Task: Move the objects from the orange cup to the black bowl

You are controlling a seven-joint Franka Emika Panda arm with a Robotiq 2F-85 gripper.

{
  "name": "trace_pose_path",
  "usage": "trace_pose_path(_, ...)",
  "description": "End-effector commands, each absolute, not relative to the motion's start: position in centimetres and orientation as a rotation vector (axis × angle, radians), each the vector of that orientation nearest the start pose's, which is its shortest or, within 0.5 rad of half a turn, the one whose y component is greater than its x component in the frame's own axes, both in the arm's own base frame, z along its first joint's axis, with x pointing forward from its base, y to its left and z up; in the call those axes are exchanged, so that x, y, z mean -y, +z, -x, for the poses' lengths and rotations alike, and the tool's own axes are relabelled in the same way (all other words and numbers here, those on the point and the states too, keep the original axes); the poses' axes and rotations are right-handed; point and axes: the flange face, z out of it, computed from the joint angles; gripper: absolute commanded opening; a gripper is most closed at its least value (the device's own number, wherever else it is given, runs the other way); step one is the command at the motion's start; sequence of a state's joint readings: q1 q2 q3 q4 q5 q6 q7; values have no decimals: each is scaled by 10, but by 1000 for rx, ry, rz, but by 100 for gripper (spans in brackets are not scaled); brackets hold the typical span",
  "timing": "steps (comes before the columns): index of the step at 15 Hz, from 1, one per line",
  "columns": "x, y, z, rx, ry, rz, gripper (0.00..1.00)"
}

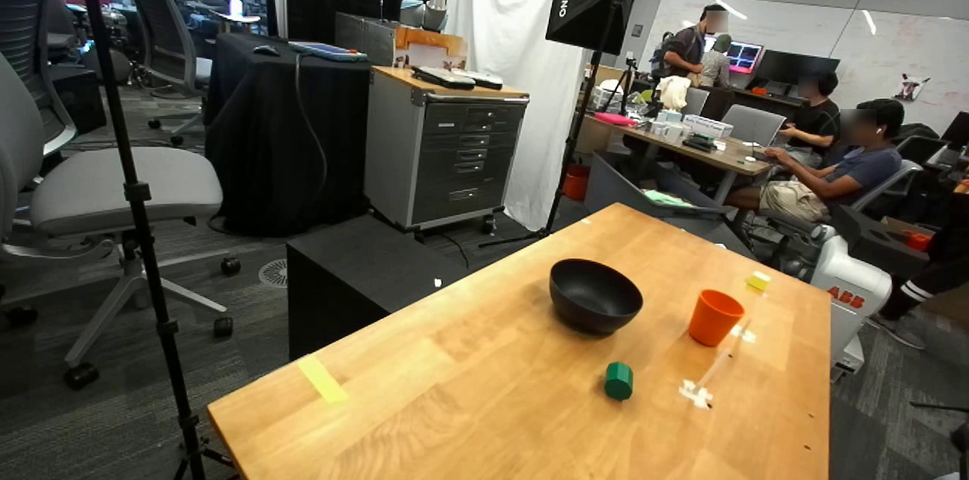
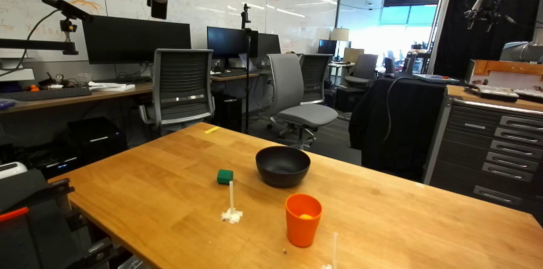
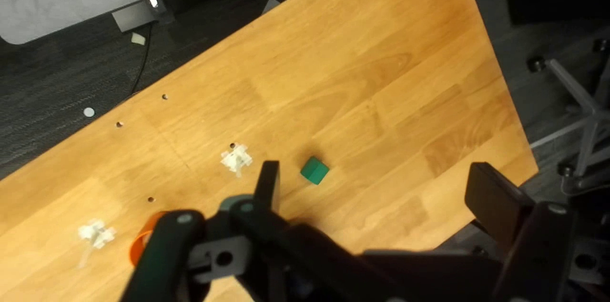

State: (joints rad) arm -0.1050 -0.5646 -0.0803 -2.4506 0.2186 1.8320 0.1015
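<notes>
Nearest, along the bottom of the wrist view, the black Robotiq gripper (image 3: 373, 180) is hanging over the wooden tabletop (image 3: 362, 78), its jaws standing wide apart with only air between them. It is pointing down at the wood; how the arm is bending cannot be told. In an exterior view the orange plastic cup (image 2: 300, 231) is standing upright at the lower centre, a yellow piece (image 2: 306, 217) lying inside it; whether more are lying beneath cannot be told. The wrist view is showing the same cup at the lower left, partly hidden by the gripper. Farther back, a faceted green block (image 2: 225, 176) is lying on the tabletop, near the black bowl (image 2: 282, 178). The bowl is resting upright, apart from the cup, its plain dark inside showing in both exterior views. At the far corner, a strip of yellow tape (image 2: 212, 130) is lying flat on the wood. Beyond it, a grey office chair (image 2: 183, 86) is standing before a wide black monitor (image 2: 138, 40).
</notes>
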Motion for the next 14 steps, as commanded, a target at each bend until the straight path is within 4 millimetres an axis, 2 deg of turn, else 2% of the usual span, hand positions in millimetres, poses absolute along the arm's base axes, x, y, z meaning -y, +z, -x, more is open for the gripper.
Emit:
trace_pose_path(1, 87, 506, -366, -574, -35, 2817, 100)
trace_pose_path(8, 156, 498, -371, -750, -119, 2753, 100)
trace_pose_path(14, 199, 471, -386, -830, -136, 2729, 100)
